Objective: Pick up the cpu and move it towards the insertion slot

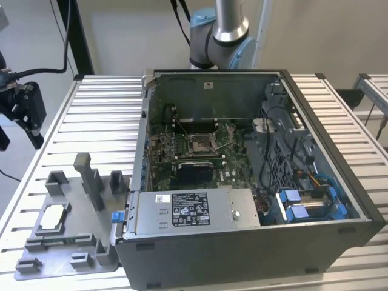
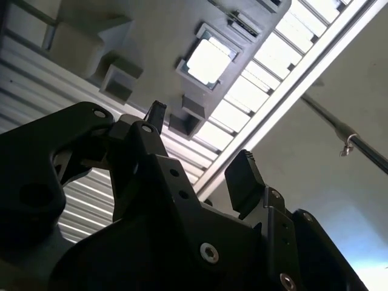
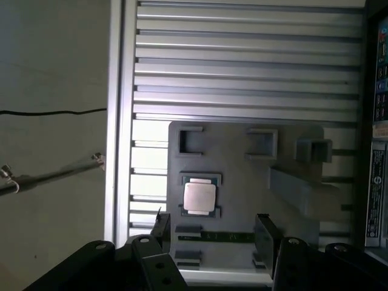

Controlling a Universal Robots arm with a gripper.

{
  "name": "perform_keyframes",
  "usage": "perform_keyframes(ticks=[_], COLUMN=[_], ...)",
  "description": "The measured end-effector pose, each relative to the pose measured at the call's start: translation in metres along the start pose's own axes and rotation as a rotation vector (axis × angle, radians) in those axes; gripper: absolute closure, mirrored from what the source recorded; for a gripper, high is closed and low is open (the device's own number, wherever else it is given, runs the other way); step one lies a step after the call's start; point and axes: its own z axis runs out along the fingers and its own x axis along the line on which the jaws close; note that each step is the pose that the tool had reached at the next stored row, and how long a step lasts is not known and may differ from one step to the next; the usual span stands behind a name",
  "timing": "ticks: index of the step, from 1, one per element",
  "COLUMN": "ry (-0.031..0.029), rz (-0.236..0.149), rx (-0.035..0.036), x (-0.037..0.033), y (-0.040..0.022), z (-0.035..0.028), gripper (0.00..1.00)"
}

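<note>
1 cpu (image 3: 199, 198) in grey tray (image 3: 242, 182), apart fr. end effector (image 3: 212, 223), jaws spread wide, empty

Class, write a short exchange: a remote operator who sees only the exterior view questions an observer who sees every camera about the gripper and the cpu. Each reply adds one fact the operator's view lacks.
Operator: Is the gripper open?
Observer: Yes. In the second wrist view its fingers stand apart with nothing between them.
Operator: Is it touching the cpu?
Observer: No. In the first wrist view the cpu lies flat in its pocket of the grey tray, clear of both fingertips.
</note>
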Motion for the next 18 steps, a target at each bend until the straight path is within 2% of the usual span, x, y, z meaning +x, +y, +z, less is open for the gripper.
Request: perform_keyframes(ticks=[14,18], ry=[0.0001,0.0002], rz=[0.000,0.000], rx=[0.0001,0.0001], x=[-0.0001,-0.0001], y=[-0.0005,-0.0005], z=[0.0123,0.0137], gripper=[0.00,0.00])
